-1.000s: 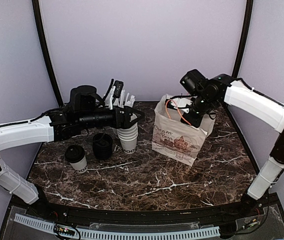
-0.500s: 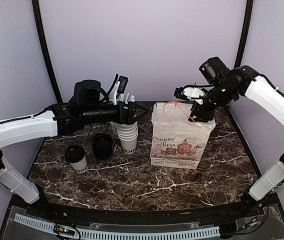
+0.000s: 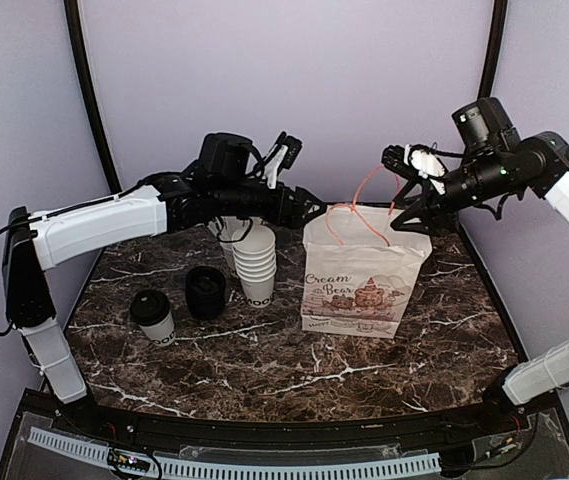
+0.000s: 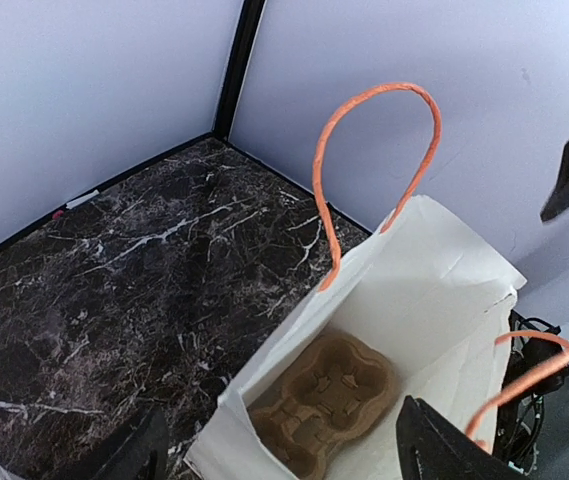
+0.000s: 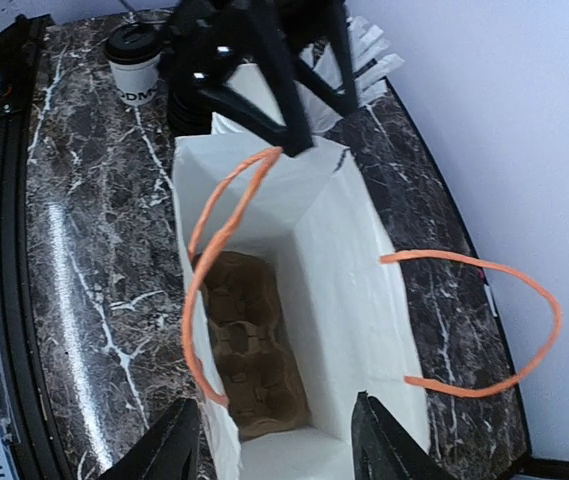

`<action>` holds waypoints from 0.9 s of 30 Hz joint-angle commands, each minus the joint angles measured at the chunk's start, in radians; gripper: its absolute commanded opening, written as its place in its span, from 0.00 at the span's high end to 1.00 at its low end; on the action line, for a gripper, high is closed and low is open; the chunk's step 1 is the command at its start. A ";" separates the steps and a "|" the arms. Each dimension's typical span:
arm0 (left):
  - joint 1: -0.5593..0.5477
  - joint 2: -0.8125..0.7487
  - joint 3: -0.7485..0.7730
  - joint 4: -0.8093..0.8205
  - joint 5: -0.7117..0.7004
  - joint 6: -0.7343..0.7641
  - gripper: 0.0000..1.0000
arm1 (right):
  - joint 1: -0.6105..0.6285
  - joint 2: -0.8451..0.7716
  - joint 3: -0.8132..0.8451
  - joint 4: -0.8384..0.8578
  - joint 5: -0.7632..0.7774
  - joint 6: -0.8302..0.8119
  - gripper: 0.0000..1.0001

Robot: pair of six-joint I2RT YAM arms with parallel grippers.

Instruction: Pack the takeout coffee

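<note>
The takeout coffee (image 3: 152, 317), a white cup with a black lid, stands on the marble at the left, also seen in the right wrist view (image 5: 134, 62). Neither gripper is near it. A white paper bag (image 3: 356, 272) with orange handles stands upright at centre right. A brown cup carrier (image 4: 329, 395) lies on the bag's floor. My left gripper (image 3: 312, 210) hangs open at the bag's upper left edge, with nothing between its fingers (image 4: 442, 450). My right gripper (image 3: 400, 185) is open above the bag's right end, its jaws either side of the bag mouth (image 5: 279, 450).
A stack of lidless white cups (image 3: 255, 265) and a black round item (image 3: 205, 292) stand between the coffee and the bag. White straws (image 5: 369, 55) stick up behind the cup stack. Purple walls close in the back and sides.
My left arm swung right from over the cup stack to the bag's left edge. My right gripper rose out of the bag and opened a little wider. The bag now stands upright.
</note>
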 commanded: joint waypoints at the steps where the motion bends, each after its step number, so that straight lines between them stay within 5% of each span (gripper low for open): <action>1: 0.008 0.091 0.172 -0.115 0.058 0.122 0.18 | 0.037 0.003 -0.079 0.063 -0.123 -0.008 0.46; 7: 0.009 0.271 0.424 -0.220 0.081 0.204 0.19 | 0.065 0.057 -0.081 0.174 -0.060 0.064 0.54; 13: 0.011 0.403 0.608 -0.202 0.248 0.176 0.26 | 0.097 0.074 -0.057 0.182 -0.087 0.042 0.75; 19: 0.011 0.482 0.665 -0.123 0.396 0.091 0.56 | 0.108 0.048 -0.081 0.183 -0.099 0.028 1.00; 27: 0.010 0.531 0.722 -0.064 0.471 -0.013 0.91 | 0.108 0.001 -0.111 0.159 -0.131 0.012 1.00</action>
